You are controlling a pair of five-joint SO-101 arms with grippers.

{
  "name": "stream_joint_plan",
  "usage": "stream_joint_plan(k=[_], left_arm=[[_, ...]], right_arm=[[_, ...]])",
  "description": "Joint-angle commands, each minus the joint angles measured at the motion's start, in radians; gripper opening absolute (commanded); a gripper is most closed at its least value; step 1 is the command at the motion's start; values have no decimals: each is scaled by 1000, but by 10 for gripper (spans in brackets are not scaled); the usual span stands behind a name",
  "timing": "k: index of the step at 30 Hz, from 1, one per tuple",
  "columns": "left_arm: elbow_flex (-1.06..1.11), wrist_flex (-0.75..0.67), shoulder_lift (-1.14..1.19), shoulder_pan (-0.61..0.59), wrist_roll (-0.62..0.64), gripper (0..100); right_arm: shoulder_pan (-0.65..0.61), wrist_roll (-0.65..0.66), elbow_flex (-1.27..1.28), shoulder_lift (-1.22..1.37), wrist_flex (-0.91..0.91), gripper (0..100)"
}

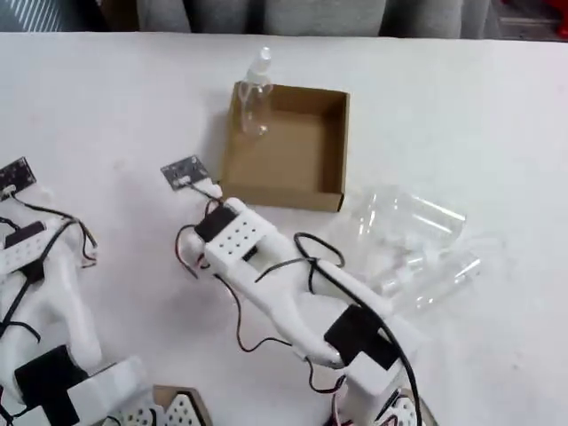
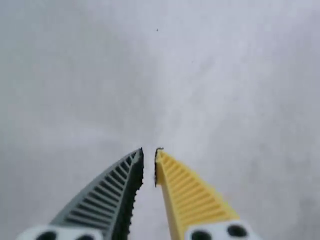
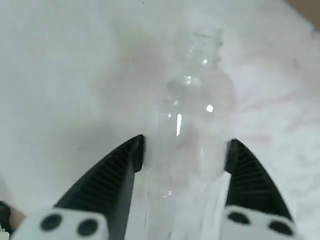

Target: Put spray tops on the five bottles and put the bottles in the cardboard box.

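The left gripper [image 2: 149, 162] has its ridged grey finger [image 2: 112, 192] and yellow finger [image 2: 190, 195] drawn almost together, tips a sliver apart with nothing between them, pointing down over the bare white table [image 2: 160, 65]. The right gripper [image 3: 183, 150] has its two black fingers [image 3: 117, 175] spread wide and set against both sides of a clear bottle [image 3: 192, 100], which fills the gap between them. That bottle's threaded neck points away from the wrist and carries no spray top, and a brown corner of the cardboard box [image 3: 306, 6] sits just past it. From above, the right arm [image 1: 293, 284] stretches from its base at the near edge diagonally toward the near left corner of the cardboard box [image 1: 284, 193], its wrist bent down just beside that corner. The left arm [image 1: 40, 293] is folded low at the near left of the table [image 1: 106, 106], well apart from the box. The high view adds the wider layout. A bottle with a spray top [image 1: 256, 98] stands at the far left corner of the box, seemingly inside it. Several clear loose bottles [image 1: 417, 240] lie in a heap on the table just right of the box's near right corner, and their number is hard to tell.
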Motion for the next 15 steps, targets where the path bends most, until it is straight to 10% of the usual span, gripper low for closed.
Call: stream_joint_plan(k=[1, 10, 15], left_arm=[[-55, -21, -2, 16, 11, 63], [-84, 106, -19, 108, 9, 64], [-144, 339, -182, 237, 5, 64]], right_arm=[[-2, 66, -107, -36, 87, 339], [143, 276, -262, -199, 412, 344], [349, 321, -219, -271, 490, 150]])
